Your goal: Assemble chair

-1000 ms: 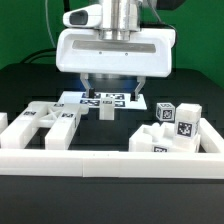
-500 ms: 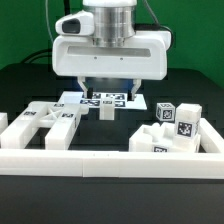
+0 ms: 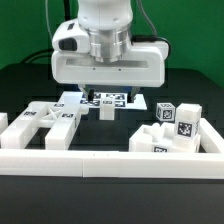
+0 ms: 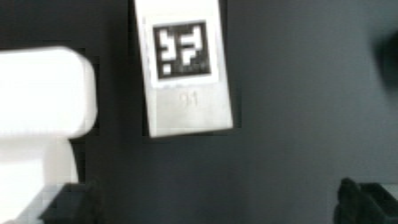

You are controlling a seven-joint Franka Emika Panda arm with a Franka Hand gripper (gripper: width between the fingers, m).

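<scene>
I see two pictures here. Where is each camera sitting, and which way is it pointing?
Exterior view: off the arm, a little above table height, facing the gripper across the border rail and white chair parts; the gripper fills the upper middle.
Wrist view: on the wrist, looking down at the black table and a white tagged slab; only the two dark fingers show, wide apart.
Shared: the gripper and the black table.

Exterior view: even, bright light on white parts against a dark counter (image 3: 30, 190), soft shadows. Wrist view: blurred, dim, possibly motion smear.
</scene>
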